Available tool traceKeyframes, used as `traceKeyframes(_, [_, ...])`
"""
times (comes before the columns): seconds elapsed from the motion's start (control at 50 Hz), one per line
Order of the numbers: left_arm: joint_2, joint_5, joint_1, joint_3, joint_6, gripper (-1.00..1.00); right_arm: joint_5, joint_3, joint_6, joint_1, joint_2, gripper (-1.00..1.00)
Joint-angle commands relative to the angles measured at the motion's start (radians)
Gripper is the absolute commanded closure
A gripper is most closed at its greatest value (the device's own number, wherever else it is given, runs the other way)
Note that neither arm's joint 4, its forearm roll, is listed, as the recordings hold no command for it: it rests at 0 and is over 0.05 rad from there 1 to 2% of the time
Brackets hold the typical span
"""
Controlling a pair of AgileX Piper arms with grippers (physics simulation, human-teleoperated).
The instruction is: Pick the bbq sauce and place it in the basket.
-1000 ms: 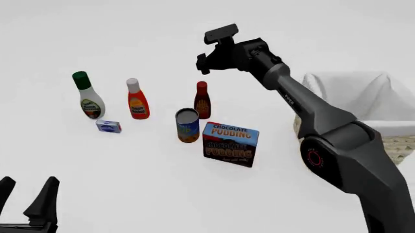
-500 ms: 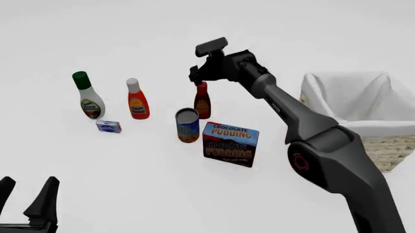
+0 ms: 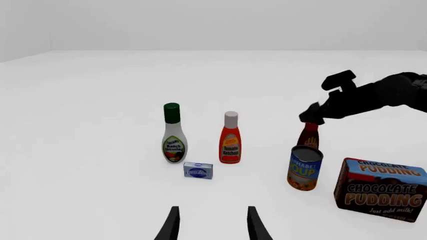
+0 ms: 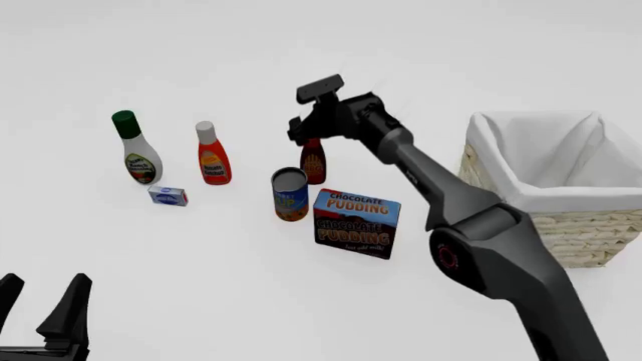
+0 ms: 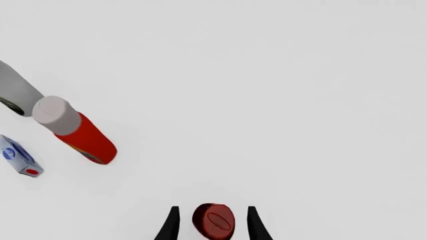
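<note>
The bbq sauce (image 4: 314,165), a dark reddish-brown bottle, stands upright behind a soup can. My right gripper (image 4: 310,138) is directly above it, open, with its fingers down on either side of the cap. In the right wrist view the red cap (image 5: 213,220) sits between the two fingertips (image 5: 172,222), and I see no contact. In the left wrist view the bottle (image 3: 309,137) shows under the right gripper (image 3: 312,116). The basket (image 4: 592,233) stands at the right. My left gripper (image 4: 42,304) is open and empty at the near left.
A soup can (image 4: 290,194) and a chocolate pudding box (image 4: 356,223) stand just in front of the bbq sauce. A red ketchup bottle (image 4: 213,162), a white ranch bottle with a green cap (image 4: 135,154) and a small blue box (image 4: 168,195) stand to the left.
My right gripper has come down and slightly left, from above and behind the bbq sauce to around its cap. The left arm and the objects have not moved.
</note>
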Motion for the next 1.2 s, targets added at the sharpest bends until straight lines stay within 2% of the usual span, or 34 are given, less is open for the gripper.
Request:
traceKeyframes(0.02, [0.000,0.000,0.000,0.000,0.000,-1.00,0.005,-0.018,0.001,-0.001,0.034,-1.00])
traceKeyframes(0.26, [0.000,0.000,0.000,0.000,0.000,-1.00,-0.010,0.010,-0.001,-0.007,0.043,-1.00])
traceKeyframes(0.7, [0.000,0.000,0.000,0.000,0.000,-1.00,0.012,-0.015,-0.005,-0.008,0.076,-1.00])
traceKeyframes(0.72, [0.000,0.000,0.000,0.000,0.000,-1.00,0.013,-0.016,-0.005,-0.007,0.076,1.00])
traceKeyframes(1.2, [0.000,0.000,0.000,0.000,0.000,-1.00,0.003,0.009,-0.006,-0.004,0.057,1.00])
